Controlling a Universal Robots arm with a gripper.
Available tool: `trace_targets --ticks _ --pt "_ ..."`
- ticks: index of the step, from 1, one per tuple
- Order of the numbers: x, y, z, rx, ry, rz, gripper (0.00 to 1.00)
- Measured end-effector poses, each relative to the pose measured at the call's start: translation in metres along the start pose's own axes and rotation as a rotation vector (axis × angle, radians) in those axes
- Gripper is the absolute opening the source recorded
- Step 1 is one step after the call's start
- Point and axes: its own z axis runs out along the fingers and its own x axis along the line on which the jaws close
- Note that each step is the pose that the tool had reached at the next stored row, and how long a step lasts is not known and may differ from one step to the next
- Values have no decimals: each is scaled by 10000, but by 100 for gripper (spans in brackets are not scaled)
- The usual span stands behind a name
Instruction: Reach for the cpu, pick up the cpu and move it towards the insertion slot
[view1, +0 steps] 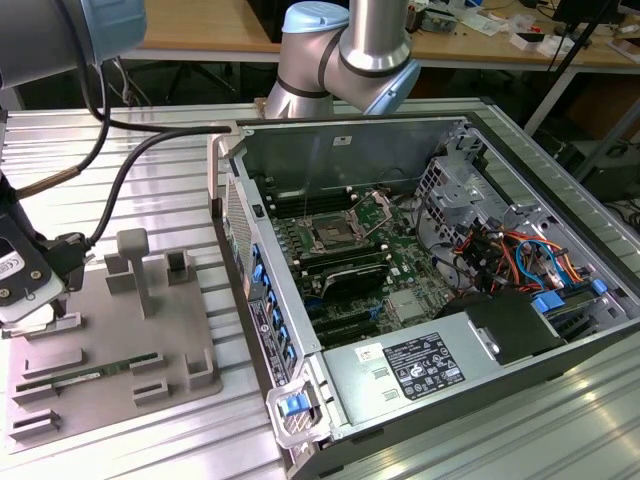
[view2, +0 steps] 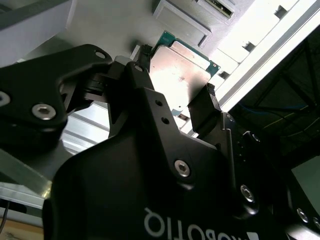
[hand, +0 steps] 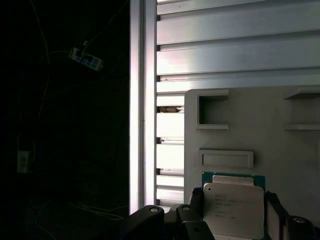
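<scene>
Far left of the exterior view: the arm (view1: 60, 30) comes in from the upper left corner and folds down to the lower left of the frame. Its wrist points down at the bench (view1: 150, 440), and black cables loop off toward the middle. The claw (view2: 177, 82) sits low over the left side of the grey fixture tray (view1: 110, 330).

In both wrist views the claw is pinched in narrow on the cpu (hand: 233, 210), with a black finger (view2: 207, 107) against each of two opposite edges. The pale silvery face shows between them. The chip is over the grey tray, close to the tray edge that borders the slotted aluminium bench. It's raised off the tray, not resting on it.

Moving right in the exterior view, a thin green memory stick (view1: 85, 378) stands on its long edge in the lower part of the tray, near the claw.

Then the open computer case (view1: 430, 150) takes up the middle and right of the frame. The insertion slot (view1: 330, 237) is on the motherboard about dead centre, well apart from the claw and the cpu. The arm's base (view1: 340, 60) stands behind the case at top centre.
</scene>
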Motion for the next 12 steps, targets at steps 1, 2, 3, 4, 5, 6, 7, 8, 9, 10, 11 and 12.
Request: trace_targets --ticks 1,2,3,4,5,6,7,8,9,10,11,12 --pt "0 0 -4 1 1 0 55" --pt "0 0 -9 1 2 0 55" --pt "0 0 -12 0 1 0 55" --pt "0 0 -17 0 0 0 55" --pt "0 0 -21 1 0 0 55" --pt "0 1 -26 0 1 1 55" --pt "0 1 -30 0 1 1 55" --pt "0 1 -35 0 0 1 55" --pt "-1 1 -38 0 -1 0 55" --pt "-1 1 -43 0 1 -1 55" --pt "-1 1 -47 0 1 -1 55" --pt "-1 1 -56 0 0 1 55"
